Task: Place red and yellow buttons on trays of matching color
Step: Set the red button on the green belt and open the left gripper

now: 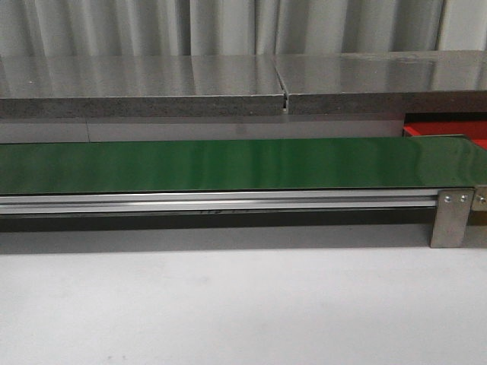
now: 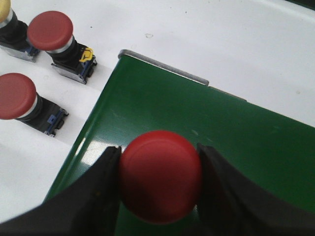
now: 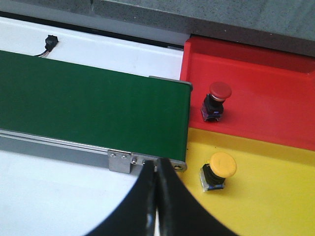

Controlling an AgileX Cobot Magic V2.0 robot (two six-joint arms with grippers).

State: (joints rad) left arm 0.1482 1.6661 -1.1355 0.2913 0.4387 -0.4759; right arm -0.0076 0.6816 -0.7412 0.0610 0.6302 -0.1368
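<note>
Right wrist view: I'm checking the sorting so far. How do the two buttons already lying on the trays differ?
The red button has a red cap and rests on the red tray; the yellow button has a yellow cap and rests on the yellow tray. The red button lies on the far side of the seam between the trays, the yellow one on the near side, closer to the right gripper. Both share a domed cap over a dark body, each alone on its matching tray beside the green belt.

even bright overhead light, no harsh shadows.
pale glare streaks the green belt; red button between the left fingers slightly soft.
</note>
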